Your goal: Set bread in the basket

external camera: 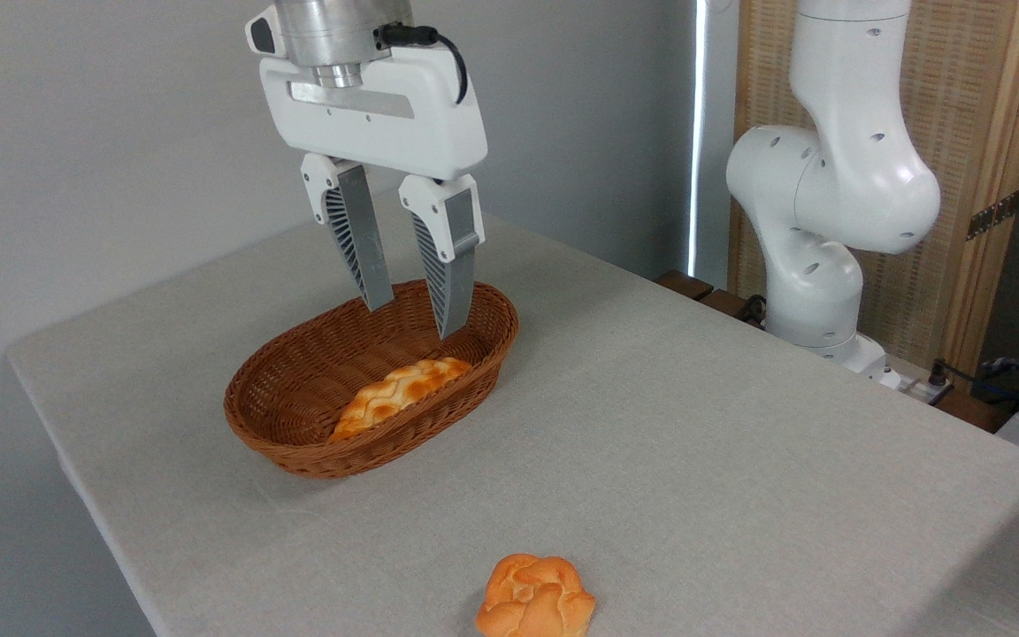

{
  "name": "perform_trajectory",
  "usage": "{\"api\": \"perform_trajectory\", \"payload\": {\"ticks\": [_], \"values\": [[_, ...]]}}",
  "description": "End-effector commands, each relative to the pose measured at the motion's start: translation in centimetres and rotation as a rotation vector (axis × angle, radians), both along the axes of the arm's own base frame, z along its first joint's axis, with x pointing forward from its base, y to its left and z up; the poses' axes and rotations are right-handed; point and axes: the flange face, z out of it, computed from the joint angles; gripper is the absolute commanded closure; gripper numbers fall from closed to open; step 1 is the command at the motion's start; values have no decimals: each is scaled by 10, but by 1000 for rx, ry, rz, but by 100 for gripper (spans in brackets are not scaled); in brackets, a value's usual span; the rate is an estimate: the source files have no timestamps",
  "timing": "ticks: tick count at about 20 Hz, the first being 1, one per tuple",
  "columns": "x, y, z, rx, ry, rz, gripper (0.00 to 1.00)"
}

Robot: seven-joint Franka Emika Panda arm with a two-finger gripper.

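Inside basket, bread half-hidden by near rim; claw above, spread.

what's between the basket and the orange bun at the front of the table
Nothing: in the camera view only bare grey table runs from the basket to the bun.

1. The gripper hangs with fingers spread above the basket — clear air beneath.
2. Bread fills the basket's near side.
3. A bun sits well apart — bare table between.

Grey table bears basket (wicker) and bun.
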Motion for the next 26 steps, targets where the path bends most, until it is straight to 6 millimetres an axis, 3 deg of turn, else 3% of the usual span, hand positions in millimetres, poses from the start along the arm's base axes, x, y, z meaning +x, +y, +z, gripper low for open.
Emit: {"api": "perform_trajectory", "payload": {"ticks": [1,6,9,14,26], "values": [[-8,17,15,-41,42,-71,0],[-11,19,18,-46,49,-110,0],[-10,8,13,-109,56,-109,0],[-4,4,7,-112,66,-113,0],[13,7,15,-105,-35,-112,0]]}}
